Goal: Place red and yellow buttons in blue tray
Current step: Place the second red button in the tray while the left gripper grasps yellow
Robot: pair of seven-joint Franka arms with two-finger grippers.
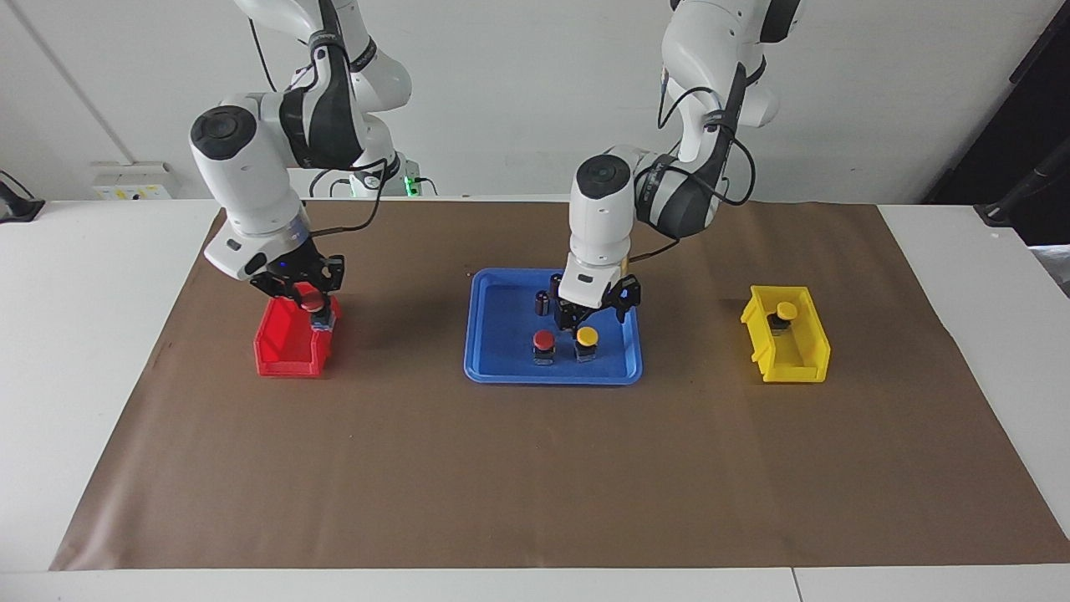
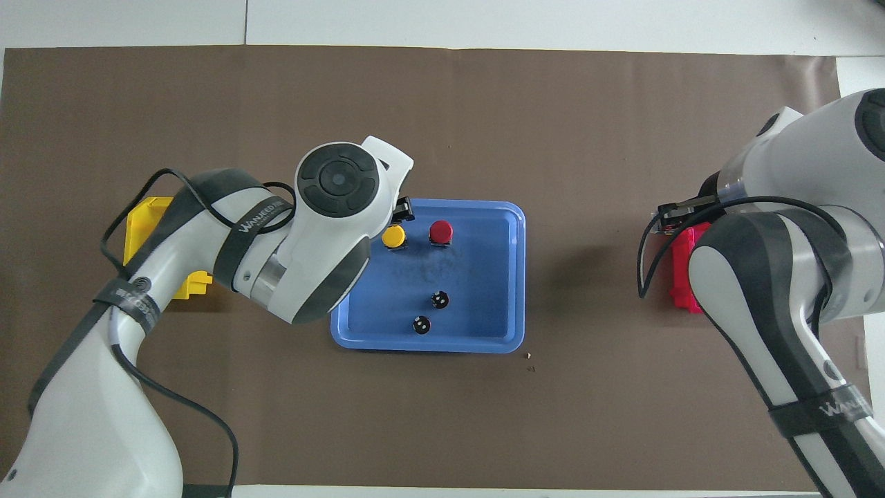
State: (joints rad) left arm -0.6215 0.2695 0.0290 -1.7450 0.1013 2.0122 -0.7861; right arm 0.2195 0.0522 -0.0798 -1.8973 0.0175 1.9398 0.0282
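One camera is sitting high across the table (image 1: 84,351), facing the two robots and looking down at a slant, so their bases are standing at the top of its picture. The other is hanging high above the robots' own end, looking forward and steeply down, with the arms coming in from the bottom. Both are taking in the brown mat (image 1: 535,477) and the blue tray (image 2: 508,277) from well back, half a turn apart.
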